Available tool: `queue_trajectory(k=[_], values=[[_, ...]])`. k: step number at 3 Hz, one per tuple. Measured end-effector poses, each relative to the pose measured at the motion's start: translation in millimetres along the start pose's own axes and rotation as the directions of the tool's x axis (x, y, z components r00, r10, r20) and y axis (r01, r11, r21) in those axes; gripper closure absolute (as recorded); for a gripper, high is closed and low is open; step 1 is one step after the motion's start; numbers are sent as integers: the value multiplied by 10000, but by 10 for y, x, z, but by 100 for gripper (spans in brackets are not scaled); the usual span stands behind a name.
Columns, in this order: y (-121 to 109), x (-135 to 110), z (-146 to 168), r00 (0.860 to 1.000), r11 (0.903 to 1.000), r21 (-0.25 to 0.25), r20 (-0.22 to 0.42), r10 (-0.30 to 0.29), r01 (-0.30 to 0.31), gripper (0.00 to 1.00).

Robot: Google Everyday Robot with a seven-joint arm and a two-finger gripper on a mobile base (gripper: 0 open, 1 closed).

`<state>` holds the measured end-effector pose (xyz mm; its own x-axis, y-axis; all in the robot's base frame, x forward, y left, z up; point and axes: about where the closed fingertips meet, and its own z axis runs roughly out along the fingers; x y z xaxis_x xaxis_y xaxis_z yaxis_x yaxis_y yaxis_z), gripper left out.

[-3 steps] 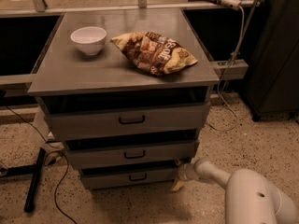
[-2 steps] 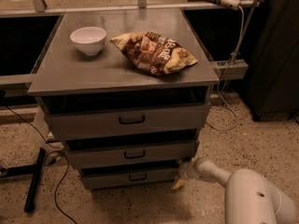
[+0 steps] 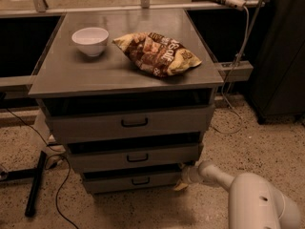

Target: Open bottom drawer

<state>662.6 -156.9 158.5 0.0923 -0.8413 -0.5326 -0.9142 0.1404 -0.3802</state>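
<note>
The bottom drawer (image 3: 114,182) is the narrowest grey front of three, lowest in the grey cabinet, with a small black loop handle (image 3: 141,181) at its centre. It stands slightly out, with a dark gap above it. My gripper (image 3: 182,181) is low at the drawer's right end, close to its corner, at the end of my white arm (image 3: 252,199) that comes in from the lower right. The mid-sized drawer (image 3: 136,157) and the widest top drawer (image 3: 133,122) sit above.
A white bowl (image 3: 90,40) and a crumpled snack bag (image 3: 157,52) lie on the cabinet top (image 3: 71,73). A black stand leg (image 3: 34,185) and cables lie on the speckled floor at left. A dark cabinet (image 3: 281,56) stands at right.
</note>
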Motion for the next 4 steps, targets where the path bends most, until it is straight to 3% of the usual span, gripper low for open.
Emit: queue_trajectory(k=[2,3,4], values=[[-22,-30,-43,10000,10000,0,1,-2,2,65],[101,-104,-394,9993,9998,87,328,-199,196,88],[512,28,-962,9988,9979,566,387,307,-328,100]])
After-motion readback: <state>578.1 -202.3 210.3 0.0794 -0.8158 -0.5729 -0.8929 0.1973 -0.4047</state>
